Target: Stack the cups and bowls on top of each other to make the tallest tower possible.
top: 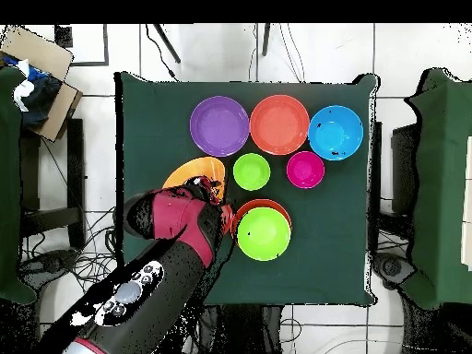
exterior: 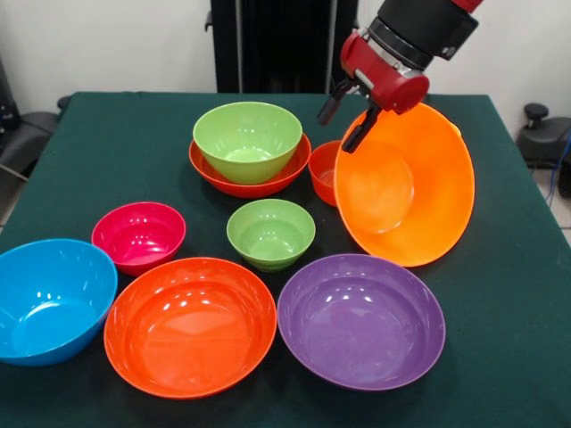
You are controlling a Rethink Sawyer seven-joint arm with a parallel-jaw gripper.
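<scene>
Front view: end effector [exterior: 350, 114] open at the upper rim of the large orange bowl [exterior: 412, 192], one finger inside, one outside, bowl resting steeply tilted with its mouth toward the camera and its lower edge near or on the surface [exterior: 508, 267]; which, cannot tell. Tower [exterior: 250, 152] so far just left of it: medium green bowl [exterior: 247, 138] nested in the wide red-orange bowl [exterior: 210, 166]. Small red-orange bowl [exterior: 323, 171] wedged between tower and tilted bowl, partly hidden. Risks, as a judgement: no rim grip plus heavy tilt could let the bowl swing or slip; a low sideways pass could knock the small bowl or shove the tower. Landing tilted on the green rim could leave it lopsided. Small green [exterior: 270, 232], magenta [exterior: 138, 235], blue [exterior: 49, 299], big red-orange [exterior: 189, 325] and purple [exterior: 361, 319] bowls crowd the near side. Open room mainly to the right of the orange bowl, toward that edge; clear air above the tower. No cup visible.
</scene>
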